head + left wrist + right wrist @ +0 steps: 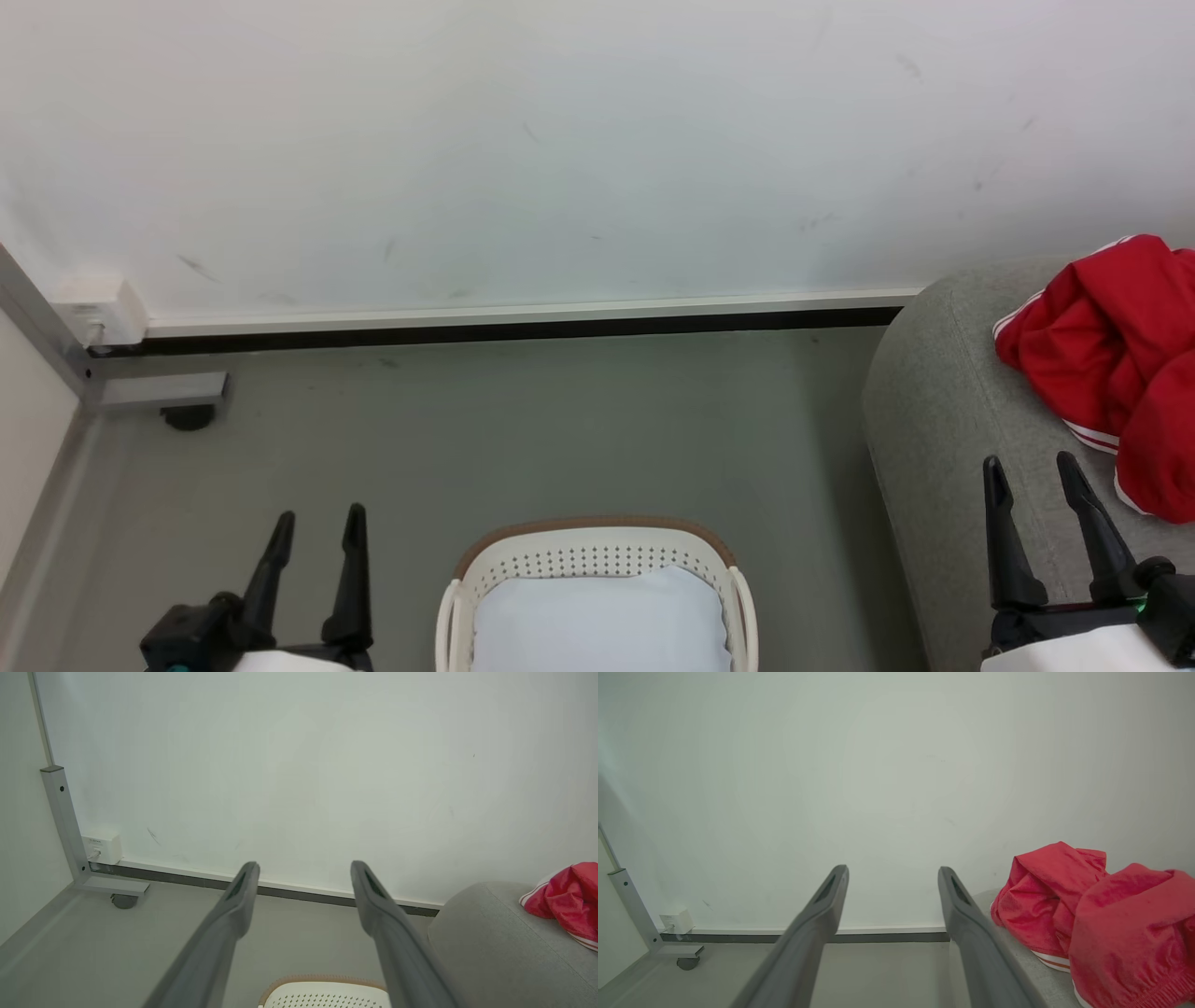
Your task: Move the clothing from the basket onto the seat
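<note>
Clothing (1111,364) heaped on seat (943,411) at 3 o'clock, well apart from basket (597,551) at 6, pale pad (602,621) inside. Left gripper (319,515) and right gripper (1030,462) both spread wide, empty. Transfer from basket to seat is still to be done.

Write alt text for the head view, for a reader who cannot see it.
Red clothing lies heaped on the grey seat at the right, while the cream basket on the floor at bottom centre holds a pale pad. The left gripper and right gripper sit open and empty at the lower corners.
</note>
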